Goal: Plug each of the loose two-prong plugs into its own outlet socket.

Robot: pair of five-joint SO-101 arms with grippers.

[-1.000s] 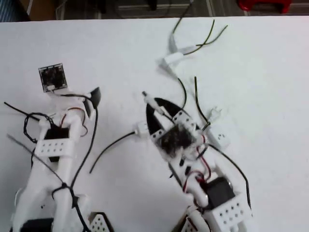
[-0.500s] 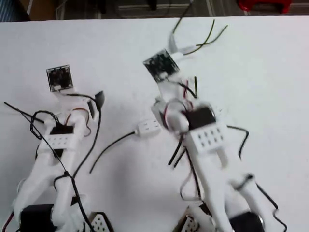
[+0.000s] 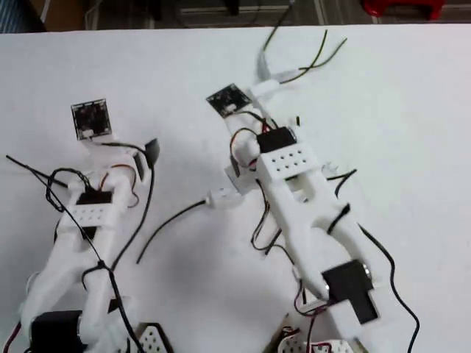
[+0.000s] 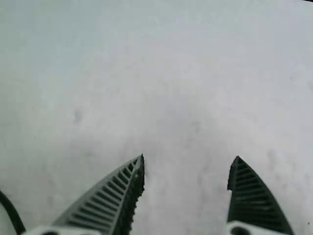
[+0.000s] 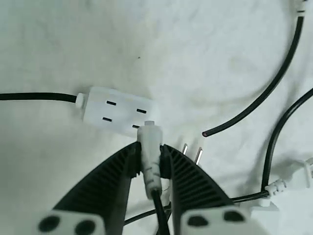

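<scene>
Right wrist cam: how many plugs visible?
2. One plug held in the right end effector at the outlet strip; another plug loose beside it, prongs bare. More may be hidden.

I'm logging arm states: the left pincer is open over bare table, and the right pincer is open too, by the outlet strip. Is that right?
Not quite: the right wrist view shows the right pincer shut on a white plug by the outlet strip. The left pincer is open over bare table.
</scene>
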